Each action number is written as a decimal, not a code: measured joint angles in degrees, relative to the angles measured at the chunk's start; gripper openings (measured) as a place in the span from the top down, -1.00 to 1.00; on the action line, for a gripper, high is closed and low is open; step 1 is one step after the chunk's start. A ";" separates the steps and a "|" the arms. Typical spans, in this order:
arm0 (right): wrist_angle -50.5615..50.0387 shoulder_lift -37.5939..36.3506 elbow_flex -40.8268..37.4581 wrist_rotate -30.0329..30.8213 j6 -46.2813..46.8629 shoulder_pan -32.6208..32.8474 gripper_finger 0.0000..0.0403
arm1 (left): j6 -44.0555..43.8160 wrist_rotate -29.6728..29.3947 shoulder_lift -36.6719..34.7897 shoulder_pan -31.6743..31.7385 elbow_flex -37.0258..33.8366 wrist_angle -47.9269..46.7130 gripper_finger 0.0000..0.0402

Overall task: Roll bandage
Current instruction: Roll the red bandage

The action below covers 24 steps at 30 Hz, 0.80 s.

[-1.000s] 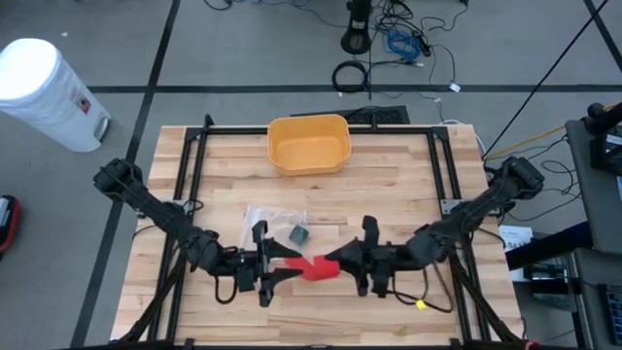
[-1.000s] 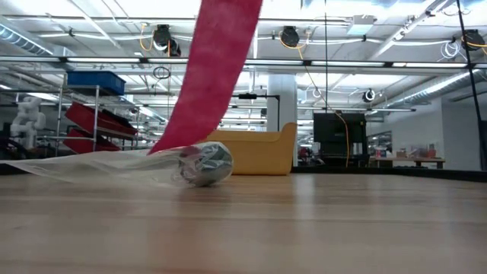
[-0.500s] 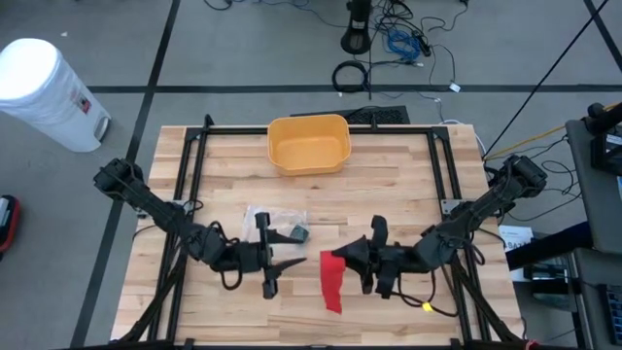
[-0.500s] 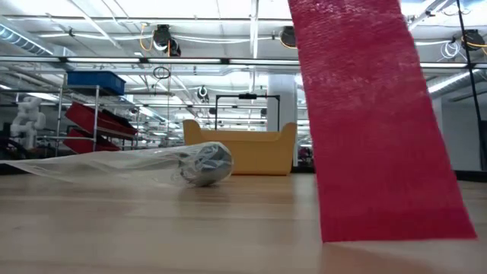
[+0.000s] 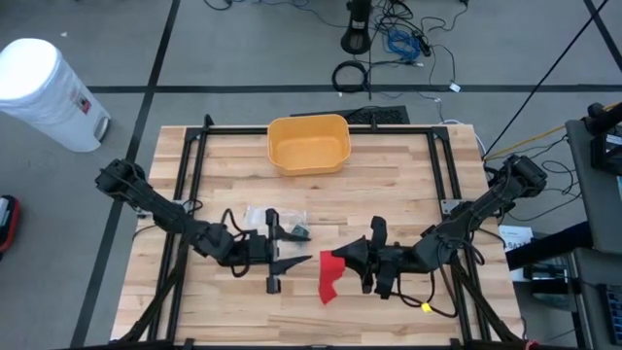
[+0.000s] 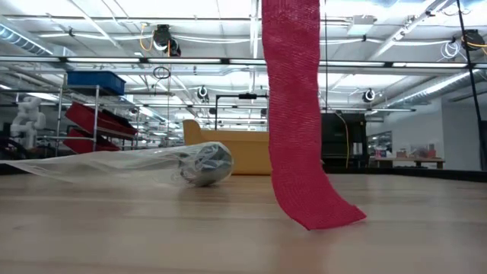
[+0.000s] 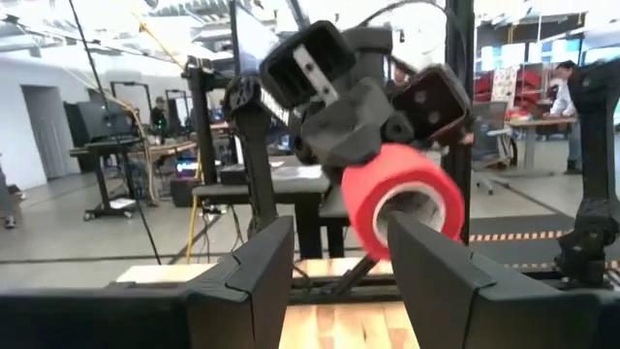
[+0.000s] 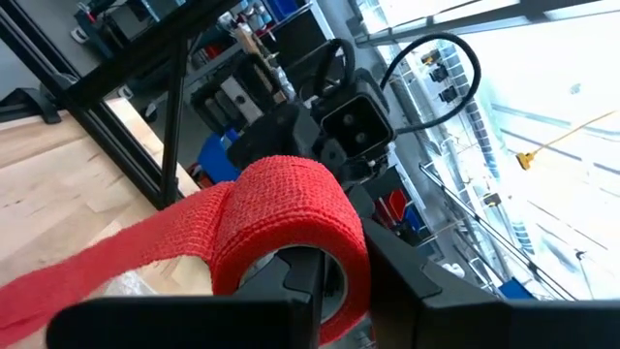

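Observation:
A red bandage roll [image 8: 291,218] sits in my shut right gripper [image 5: 342,261] above the table's near middle. It also shows in the left wrist view [image 7: 402,199]. Its loose strip [image 6: 297,122] hangs down from the roll, and the strip's lower end [image 6: 329,217] rests on the table. My left gripper [image 5: 290,272] is open and empty, just left of the strip, with its fingers pointing at the roll. A clear bag [image 5: 262,216] holding a grey-green roll [image 6: 204,164] lies flat on the table behind my left gripper. My right gripper holds the roll at its wound body [image 8: 334,242], with one finger [image 8: 315,281] in the hollow core and the other [image 8: 426,291] outside. The fingers come level from the table's right. The roll is lifted clear, and the strip hangs slack below it.
A yellow bin [image 5: 309,144] stands at the table's far middle and shows behind the strip in the low view [image 6: 240,148]. A black frame [image 5: 185,165] runs along the table's sides. A white barrel [image 5: 44,92] stands on the floor to the left.
My left gripper has stayed open and turned a little. The strip was swung out from the roll toward the left. It has dropped and swung, and now hangs from the roll with its end on the table.

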 joint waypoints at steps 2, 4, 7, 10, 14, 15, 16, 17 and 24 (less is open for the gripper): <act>-0.03 0.00 0.00 0.01 -0.14 0.00 0.75 | 0.01 0.00 0.44 0.16 0.00 -0.02 0.12; 0.00 0.00 0.00 0.01 -0.39 0.00 0.75 | 0.12 -0.01 0.81 0.33 0.14 0.18 0.12; -0.02 0.00 0.00 0.02 -0.44 0.00 0.75 | -0.06 -0.03 0.93 0.35 0.83 0.05 0.12; -0.02 0.00 0.00 0.02 -0.44 0.00 0.75 | -0.23 -1.22 0.90 0.33 1.66 -1.14 0.12; -0.02 0.00 0.00 0.02 -0.44 0.00 0.75 | -1.92 -2.27 1.03 0.31 1.87 -2.14 0.12; 0.00 0.00 0.00 0.02 -0.44 0.00 0.75 | -2.53 -2.58 1.30 0.42 1.96 -2.10 0.12; 0.00 0.00 0.00 0.02 -0.44 0.00 0.75 | -2.68 -2.96 1.60 0.53 2.01 -2.11 0.12; -0.02 0.00 0.01 0.04 -0.44 0.00 0.75 | -2.72 -3.10 1.90 0.63 2.01 -2.28 0.12; -0.01 0.00 0.02 0.24 -1.44 0.00 0.75 | -3.08 -3.31 3.93 0.78 4.34 -2.58 0.12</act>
